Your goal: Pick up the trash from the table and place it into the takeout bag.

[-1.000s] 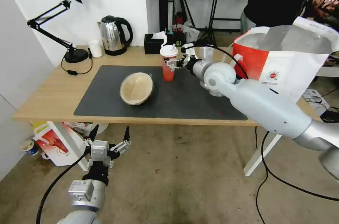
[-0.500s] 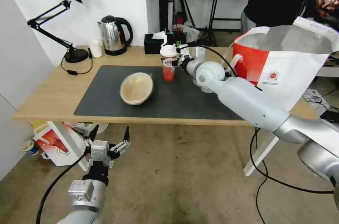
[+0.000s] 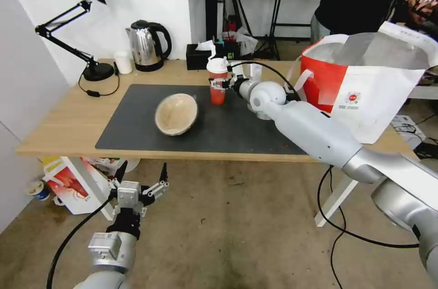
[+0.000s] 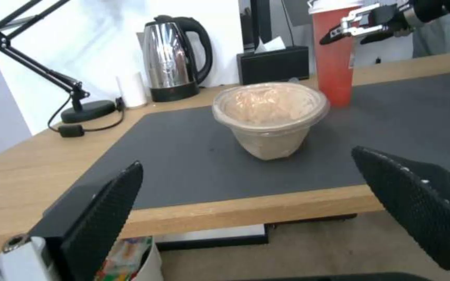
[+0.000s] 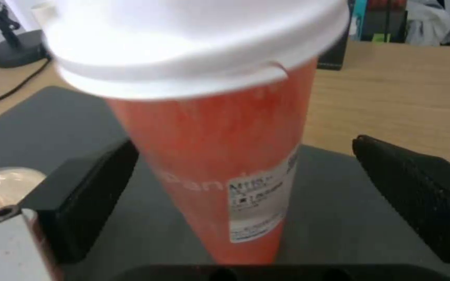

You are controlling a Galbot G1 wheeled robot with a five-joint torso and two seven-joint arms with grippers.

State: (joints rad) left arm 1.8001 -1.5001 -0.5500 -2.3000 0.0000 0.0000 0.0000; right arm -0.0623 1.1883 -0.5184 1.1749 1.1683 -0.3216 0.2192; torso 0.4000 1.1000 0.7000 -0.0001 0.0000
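Observation:
The red cup [image 3: 217, 85] with its white lid stands upright on the dark mat [image 3: 137, 129] of the table [image 3: 64, 120]. My right gripper [image 3: 221, 82] is open around it, one black finger on each side of the cup [image 5: 220, 156], and neither finger touches it in the right wrist view [image 5: 246, 187]. The deep beige bowl [image 3: 176, 114] stands upright on the mat to the cup's left, also seen as the beige bowl [image 4: 270, 117]. The takeout bag [image 3: 365, 79] stands open at the table's right end. My left gripper [image 3: 143, 171] hangs open below the table's front edge.
A steel kettle [image 3: 147, 45], black desk lamp [image 3: 86, 70], small white cup [image 3: 123, 62] and black tissue box [image 3: 198, 56] line the table's back edge. A smaller bag [image 3: 73, 184] sits on the floor under the table. Cables trail by the right leg.
My right arm has stretched farther left, bringing its open fingers from beside the cup to either side of it. The cup, bowl and left arm have stayed put.

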